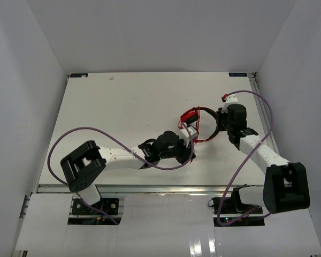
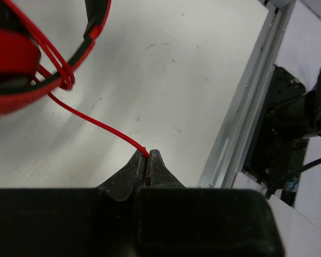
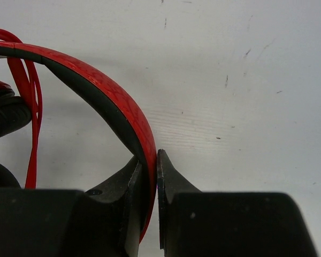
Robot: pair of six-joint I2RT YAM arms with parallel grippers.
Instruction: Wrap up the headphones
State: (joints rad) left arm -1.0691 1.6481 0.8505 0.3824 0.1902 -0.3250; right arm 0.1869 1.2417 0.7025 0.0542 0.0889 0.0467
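Over the right-centre of the tabletop (image 1: 112,118), the headphones (image 1: 191,115) are held by their headband, clenched in the jaws of the right gripper (image 3: 150,158). The left gripper (image 2: 147,156) has its jaws pinched on the thin red cable (image 2: 91,120). Overpulling this near-straight line could probably slip it free or loosen the wound loops.

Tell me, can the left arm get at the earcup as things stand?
Probably yes: the earcup is close to the left pincer, off to one side, though the headband's rim and the wound cable are between them. But the pincer is shut on the red cable, so it cannot grasp now.
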